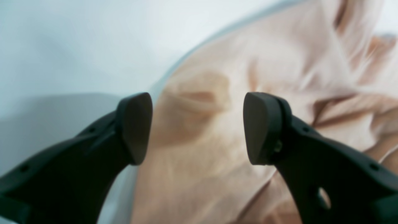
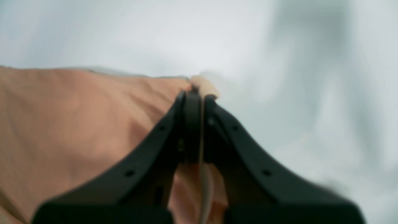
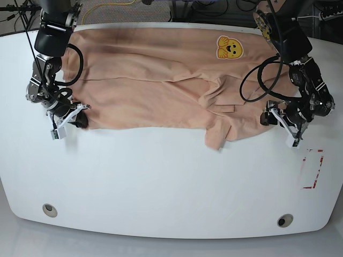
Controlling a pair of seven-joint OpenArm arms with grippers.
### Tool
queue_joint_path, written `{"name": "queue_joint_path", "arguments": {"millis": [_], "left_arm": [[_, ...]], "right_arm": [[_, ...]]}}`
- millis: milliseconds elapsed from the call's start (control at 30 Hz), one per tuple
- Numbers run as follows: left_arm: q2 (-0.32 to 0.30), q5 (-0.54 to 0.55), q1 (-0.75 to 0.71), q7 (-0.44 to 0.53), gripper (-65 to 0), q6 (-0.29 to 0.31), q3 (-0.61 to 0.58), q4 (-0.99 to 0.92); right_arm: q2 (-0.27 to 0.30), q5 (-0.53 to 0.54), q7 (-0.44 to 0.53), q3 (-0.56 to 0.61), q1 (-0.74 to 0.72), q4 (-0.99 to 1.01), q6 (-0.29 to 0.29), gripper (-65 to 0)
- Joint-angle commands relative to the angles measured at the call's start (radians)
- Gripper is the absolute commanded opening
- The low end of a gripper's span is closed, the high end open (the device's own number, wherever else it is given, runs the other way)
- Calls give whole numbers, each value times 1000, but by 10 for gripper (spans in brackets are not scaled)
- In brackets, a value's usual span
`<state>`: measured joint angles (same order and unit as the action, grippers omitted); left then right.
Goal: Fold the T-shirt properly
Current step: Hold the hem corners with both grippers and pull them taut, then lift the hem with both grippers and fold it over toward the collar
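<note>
The peach T-shirt [image 3: 161, 80] lies spread across the far half of the white table [image 3: 161, 182], with its yellow emblem [image 3: 229, 47] facing up near the back right. At the shirt's front left corner my right gripper [image 3: 81, 115] is shut on the fabric. In the right wrist view a thin fold of cloth [image 2: 203, 85] sticks out between the closed fingers of the right gripper [image 2: 197, 95]. My left gripper [image 3: 266, 118] sits at the shirt's wrinkled right edge. In the left wrist view the left gripper [image 1: 199, 127] stands open just above the T-shirt [image 1: 279, 68], holding nothing.
A red-outlined rectangle [image 3: 312, 168] is marked on the table at the right. Two round holes [image 3: 49, 210] [image 3: 284, 220] sit near the front edge. Cables and equipment run along the back behind the table.
</note>
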<state>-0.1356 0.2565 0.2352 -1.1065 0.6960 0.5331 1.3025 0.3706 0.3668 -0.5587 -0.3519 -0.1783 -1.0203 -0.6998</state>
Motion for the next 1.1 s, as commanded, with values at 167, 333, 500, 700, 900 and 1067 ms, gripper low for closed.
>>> {"name": "queue_joint_path", "arguments": {"millis": [167,333,500,700,900,1067], "left_arm": [[-26,2,20,67,-215,2,-41,-85],[-23,0,20,115,-215,2,-43,-131],[-22,0,20,108,-222,2,-46,-137],[-20,2,20,85,-368,2,-69,-133],[-20,2,20,90,-649,2,-72,-133],[-20,2,22,87,-633,2,-80,-107]], "right_arm": [[-9,-33,-34,-2,15,-38,2,-650],[-15,-27,-34,-2,26,-38,2,-650],[-17,-27,-34,-3,29,-38,2,-650],[-17,-27,-34,-5,30,-38,2,-650],[-17,-27,-34,-5,29,-39,2,-650],[-17,-27,-34,-3,23,-41,2,-650]]}}
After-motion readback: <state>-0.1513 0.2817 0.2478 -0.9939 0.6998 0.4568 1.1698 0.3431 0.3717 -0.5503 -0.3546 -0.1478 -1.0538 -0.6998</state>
